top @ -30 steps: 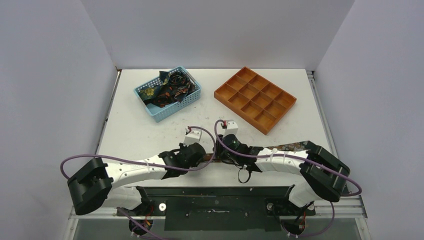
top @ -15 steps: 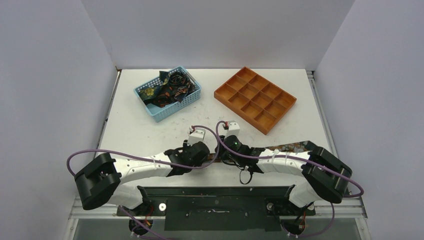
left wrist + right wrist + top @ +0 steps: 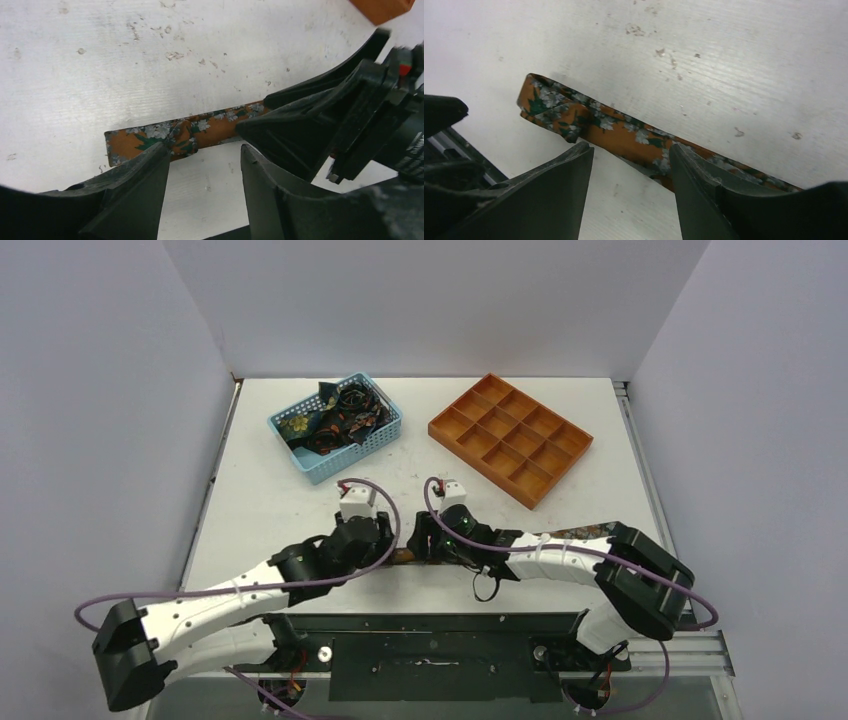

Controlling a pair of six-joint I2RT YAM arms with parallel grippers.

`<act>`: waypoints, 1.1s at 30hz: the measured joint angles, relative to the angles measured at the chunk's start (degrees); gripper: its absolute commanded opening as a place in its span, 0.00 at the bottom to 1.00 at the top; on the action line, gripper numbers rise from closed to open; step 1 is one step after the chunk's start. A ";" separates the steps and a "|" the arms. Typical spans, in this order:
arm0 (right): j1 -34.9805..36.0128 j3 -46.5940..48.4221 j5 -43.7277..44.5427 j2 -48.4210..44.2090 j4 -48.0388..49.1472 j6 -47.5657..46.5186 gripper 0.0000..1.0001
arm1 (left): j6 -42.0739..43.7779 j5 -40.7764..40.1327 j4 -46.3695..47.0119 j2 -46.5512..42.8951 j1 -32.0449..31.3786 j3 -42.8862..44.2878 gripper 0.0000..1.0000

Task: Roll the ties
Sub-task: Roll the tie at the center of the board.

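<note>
An orange tie (image 3: 575, 534) with white and teal flowers lies flat along the table's near edge. Its left end is folded over on itself, as the left wrist view (image 3: 150, 137) and the right wrist view (image 3: 624, 135) show. My left gripper (image 3: 204, 147) is open and empty, its tips at the tie's near edge by the fold. My right gripper (image 3: 629, 146) is open and empty, straddling the tie just right of the fold. In the top view both grippers, left (image 3: 390, 550) and right (image 3: 428, 545), meet over that end. More dark ties (image 3: 335, 415) are piled in the basket.
The light-blue mesh basket (image 3: 385, 440) stands at the back left. The orange compartment tray (image 3: 510, 437) stands at the back right. The black front rail (image 3: 430, 625) runs just in front of the tie. The right gripper's body (image 3: 320, 125) crowds the left wrist view.
My left arm has swung, its elbow dropping toward the near left, and its wrist has shifted left. My right gripper has edged slightly left. The tie has stayed on the table.
</note>
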 measured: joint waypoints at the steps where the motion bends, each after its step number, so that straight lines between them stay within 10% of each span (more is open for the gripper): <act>1: 0.00 0.59 -1.11 0.72 0.48 0.35 0.59 | -0.70 0.81 -0.13 -2.80 1.27 -0.70 0.50; 12: -0.28 7.21 -11.87 13.11 5.66 4.70 0.51 | -9.38 16.81 4.74 -20.28 23.26 -22.34 0.38; 24: 0.17 8.31 -12.22 16.57 6.38 4.15 0.26 | -12.98 25.07 13.94 -21.20 28.65 -26.99 0.29; 33: 2.47 7.65 -8.90 15.93 6.67 1.09 0.49 | -14.23 26.01 14.51 -22.75 28.81 -28.85 0.26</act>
